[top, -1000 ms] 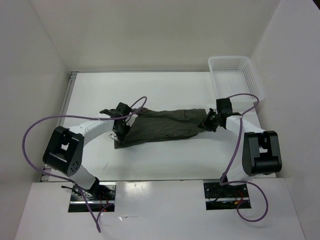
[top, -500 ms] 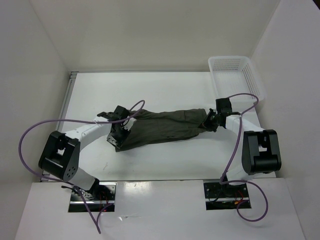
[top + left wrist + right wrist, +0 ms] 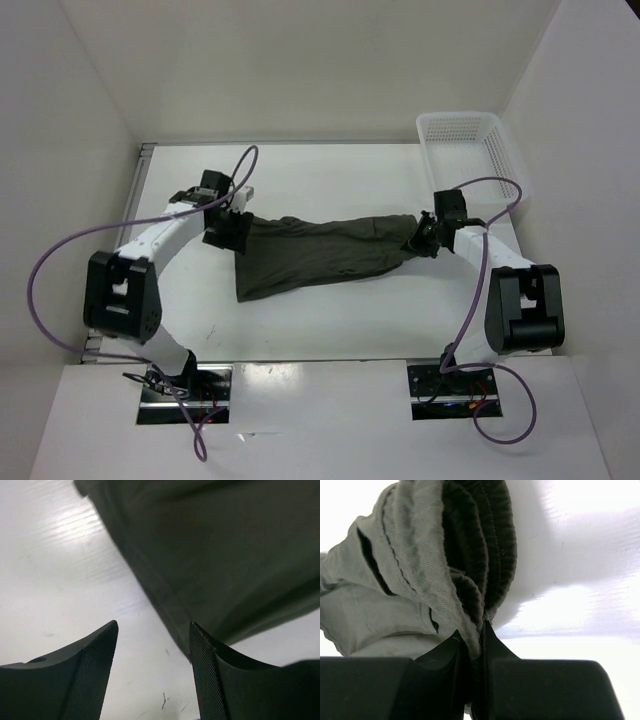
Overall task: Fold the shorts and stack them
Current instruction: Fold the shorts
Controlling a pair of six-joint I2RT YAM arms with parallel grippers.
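The shorts lie flat in the middle of the table, stretched lengthwise between the two arms. The right gripper is clamped on the bunched right end of the fabric. The wrist view shows several folded layers pinched between its fingertips. The left gripper sits at the far-left corner of the garment, jaws apart, nothing between them — the cloth edge lies just beyond its fingers. A white basket stands at the far right corner of the table, apart from the shorts.
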